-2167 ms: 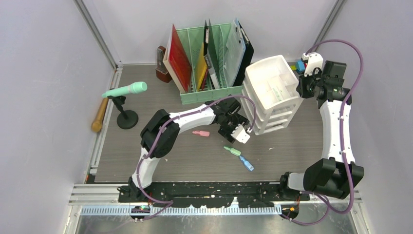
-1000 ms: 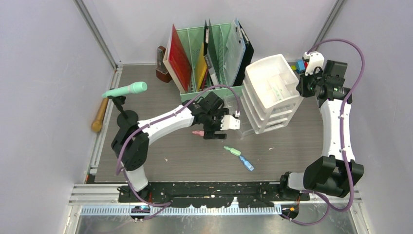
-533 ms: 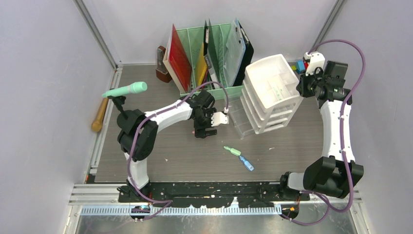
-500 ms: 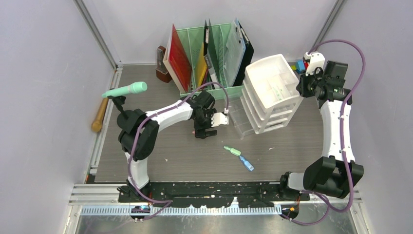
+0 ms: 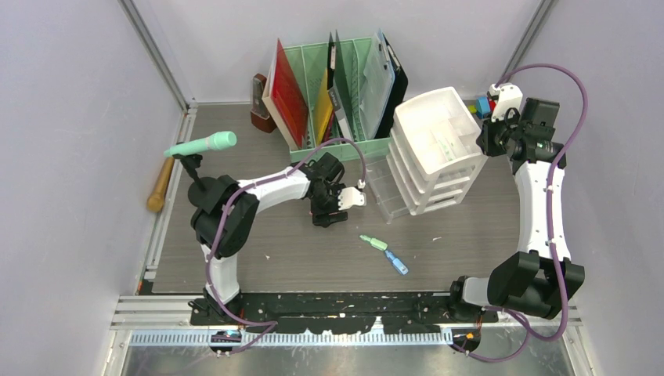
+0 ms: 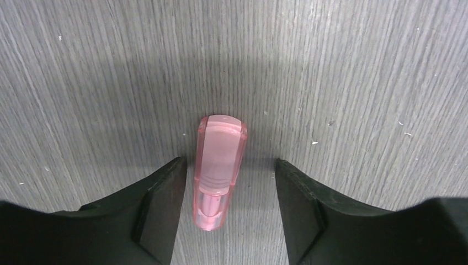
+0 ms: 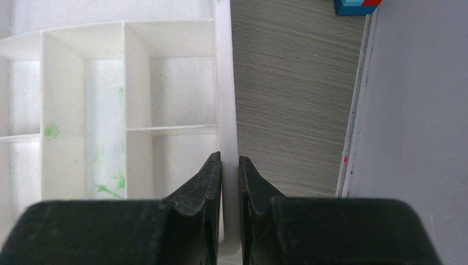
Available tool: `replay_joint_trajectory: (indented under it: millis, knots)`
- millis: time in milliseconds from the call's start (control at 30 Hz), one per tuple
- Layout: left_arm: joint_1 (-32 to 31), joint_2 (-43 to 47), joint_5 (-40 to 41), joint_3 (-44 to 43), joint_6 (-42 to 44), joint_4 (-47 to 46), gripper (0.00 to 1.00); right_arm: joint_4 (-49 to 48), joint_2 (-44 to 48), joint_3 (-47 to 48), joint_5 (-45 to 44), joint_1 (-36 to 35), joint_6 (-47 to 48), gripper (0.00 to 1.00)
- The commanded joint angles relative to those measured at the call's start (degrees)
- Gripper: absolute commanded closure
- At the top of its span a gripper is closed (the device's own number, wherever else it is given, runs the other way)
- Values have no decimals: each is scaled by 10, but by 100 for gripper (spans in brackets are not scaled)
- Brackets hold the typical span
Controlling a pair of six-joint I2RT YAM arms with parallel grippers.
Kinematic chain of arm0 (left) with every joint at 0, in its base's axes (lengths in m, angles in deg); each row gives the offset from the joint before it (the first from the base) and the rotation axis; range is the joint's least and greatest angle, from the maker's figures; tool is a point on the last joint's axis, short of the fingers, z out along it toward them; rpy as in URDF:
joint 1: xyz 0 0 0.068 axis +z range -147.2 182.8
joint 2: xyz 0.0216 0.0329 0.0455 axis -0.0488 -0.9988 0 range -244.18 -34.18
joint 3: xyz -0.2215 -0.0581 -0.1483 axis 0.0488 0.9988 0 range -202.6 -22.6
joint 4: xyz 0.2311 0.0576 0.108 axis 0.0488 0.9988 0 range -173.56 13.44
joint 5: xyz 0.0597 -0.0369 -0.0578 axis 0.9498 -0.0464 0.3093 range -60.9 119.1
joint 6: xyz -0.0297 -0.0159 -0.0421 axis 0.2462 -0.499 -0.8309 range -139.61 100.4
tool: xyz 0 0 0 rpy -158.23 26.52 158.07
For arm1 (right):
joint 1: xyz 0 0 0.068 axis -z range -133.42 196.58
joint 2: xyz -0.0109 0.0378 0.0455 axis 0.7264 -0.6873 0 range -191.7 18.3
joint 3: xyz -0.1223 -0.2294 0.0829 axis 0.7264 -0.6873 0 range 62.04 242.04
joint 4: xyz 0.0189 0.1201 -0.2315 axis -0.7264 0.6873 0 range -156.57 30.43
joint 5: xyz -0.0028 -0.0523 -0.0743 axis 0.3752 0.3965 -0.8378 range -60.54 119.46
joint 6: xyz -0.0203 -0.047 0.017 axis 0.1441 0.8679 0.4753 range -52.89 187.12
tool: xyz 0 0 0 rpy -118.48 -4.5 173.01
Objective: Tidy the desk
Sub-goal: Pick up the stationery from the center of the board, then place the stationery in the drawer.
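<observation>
The desk [image 5: 258, 235] is a grey-brown wood-grain tabletop. A small pink marker [image 6: 218, 168] lies on it between the open jaws of my left gripper [image 6: 227, 165], nearer the left finger; neither finger visibly touches it. In the top view the left gripper [image 5: 327, 210] hides the marker. My right gripper [image 7: 230, 165] is shut on the right rim of the white drawer unit [image 7: 225, 83], which stands at the right [image 5: 438, 153]. A green marker [image 5: 374, 242] and a blue marker [image 5: 397, 262] lie on the desk in front.
A mint-green file rack [image 5: 337, 94] with folders stands at the back. A green microphone on a black stand [image 5: 202, 145] and a wooden handle [image 5: 160, 184] are at the left. A brown object [image 5: 259, 102] is beside the rack. Coloured blocks [image 5: 483, 104] sit at the back right.
My left gripper moved left from the drawer unit's front across the desk and came down over the pink marker. The right arm stayed still.
</observation>
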Motion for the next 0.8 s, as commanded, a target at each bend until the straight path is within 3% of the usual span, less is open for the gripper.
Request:
replay_joint_trajectory:
  millis: [0,233,400,767]
  knots:
    - [0,-5,21,28,-12,-37,43,11,-18,-25,-28,-3,5,100]
    - [-1,-10,8,20,-36,-29,69,37,-25,3,-31,-3,-1,100]
    - [-5,-5,5,3,-44,-24,81,76,-27,22,-11,-3,-22,100]
    - [-21,3,-29,-123,-76,35,88,44,-13,-21,12,-3,-45,100]
